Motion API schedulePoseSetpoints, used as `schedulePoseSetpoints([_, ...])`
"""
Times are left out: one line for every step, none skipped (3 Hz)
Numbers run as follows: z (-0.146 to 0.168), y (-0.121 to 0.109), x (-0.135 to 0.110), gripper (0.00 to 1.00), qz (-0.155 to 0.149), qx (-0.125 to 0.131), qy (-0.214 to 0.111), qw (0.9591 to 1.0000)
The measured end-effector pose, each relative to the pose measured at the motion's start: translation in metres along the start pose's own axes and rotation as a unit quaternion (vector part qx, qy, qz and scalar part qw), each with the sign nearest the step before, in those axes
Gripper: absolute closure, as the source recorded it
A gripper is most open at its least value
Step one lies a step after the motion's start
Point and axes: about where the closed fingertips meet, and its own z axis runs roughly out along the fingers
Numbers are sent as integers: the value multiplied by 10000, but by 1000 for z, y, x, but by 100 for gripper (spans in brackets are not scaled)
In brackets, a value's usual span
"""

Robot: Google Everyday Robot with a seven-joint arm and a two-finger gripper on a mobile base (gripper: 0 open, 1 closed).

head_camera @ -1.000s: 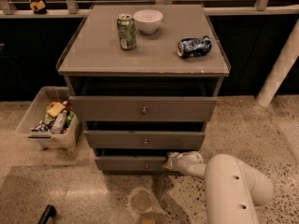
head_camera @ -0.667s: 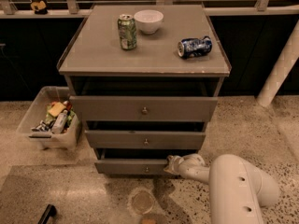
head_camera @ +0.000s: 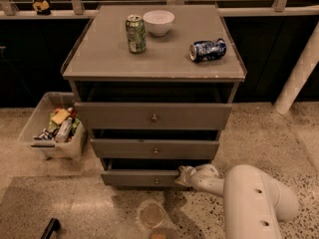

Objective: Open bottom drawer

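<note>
The slim grey-brown wooden bottom drawer (head_camera: 134, 178) was seen lowest in the cabinet, slightly pulled out. The white hand (head_camera: 183, 176) was held against its right end; its grip could not be told. A clear plastic bin (head_camera: 37, 118) was set to the left, and a green can (head_camera: 135, 33), white bowl (head_camera: 159, 22) and crushed blue can (head_camera: 207, 50) on the tabletop (head_camera: 99, 59).

Arm (head_camera: 254, 203) cut off below; pincer (head_camera: 183, 176) at bottom drawer (head_camera: 134, 178)

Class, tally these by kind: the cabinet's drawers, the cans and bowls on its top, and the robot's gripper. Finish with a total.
Drawers: 3 (top drawer, middle drawer, bottom drawer)
Cans: 2 (green can upright, blue can on its side)
Bowls: 1 (white bowl)
Grippers: 1 (gripper, at the bottom drawer's right end)
Total: 7
</note>
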Motion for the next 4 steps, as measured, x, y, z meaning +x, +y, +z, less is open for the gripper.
schedulePoseSetpoints([-1,0,-2,100,0,-1,0,10000])
schedulePoseSetpoints([-1,14,-1,100,77,-57,-64,9999])
schedulePoseSetpoints([-3,12,-3,100,77,-58,-64,9999])
schedulePoseSetpoints([-3,29,-3,100,211,-138,-145,9996])
